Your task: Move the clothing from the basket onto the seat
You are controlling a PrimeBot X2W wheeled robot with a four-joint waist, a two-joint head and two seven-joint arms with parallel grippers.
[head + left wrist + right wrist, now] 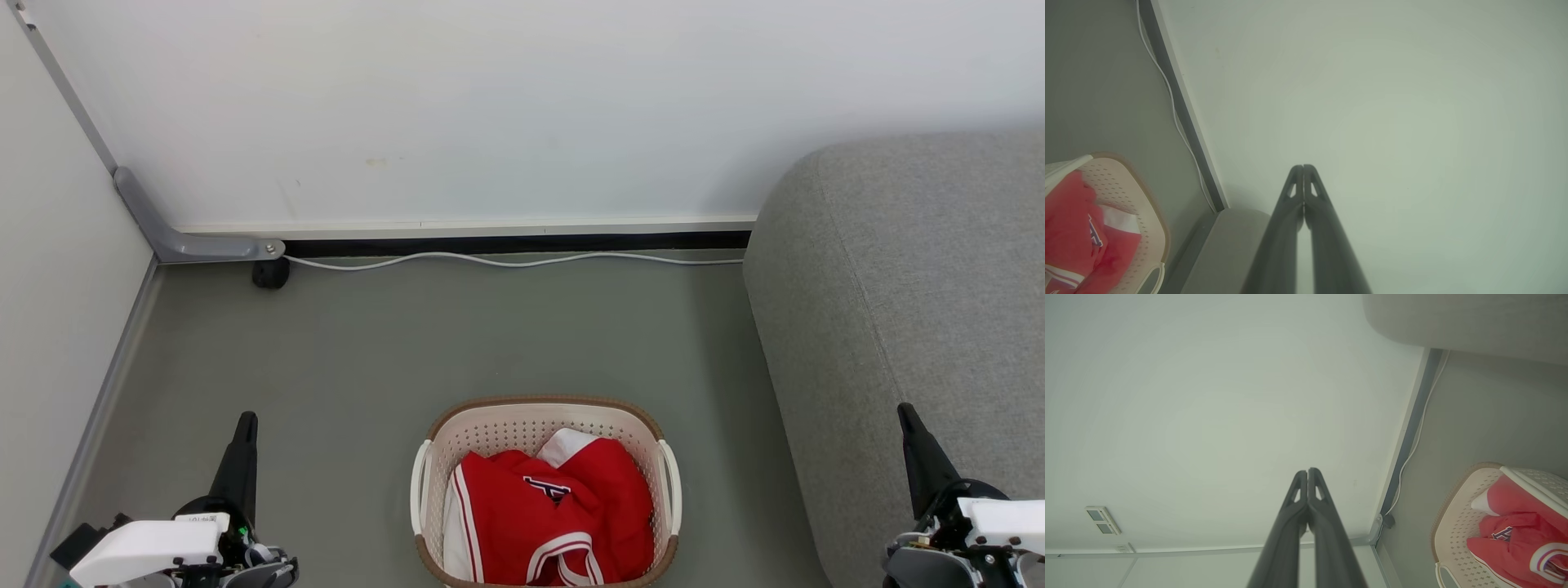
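The red clothing [551,510] with white trim and a black-and-white emblem lies bunched inside the cream perforated basket [522,418], which stands on the floor at the bottom centre. The grey seat [906,286] rises to the basket's right. My left gripper [245,420] points up at the lower left, shut and empty, well left of the basket. At the lower right my right gripper [904,412] is shut and empty, in front of the seat's edge. In the left wrist view, the left gripper [1303,167] aims at the wall, with basket [1133,192] and clothing [1069,228] at the left edge. The right wrist view has the right gripper [1307,471], basket [1457,522] and clothing [1511,535].
A white wall stands behind, with a white cable [506,260] running along its base. A grey bracket [192,243] and a small black foot [270,273] sit in the left corner. Grey floor [457,335] lies open between the basket and the wall.
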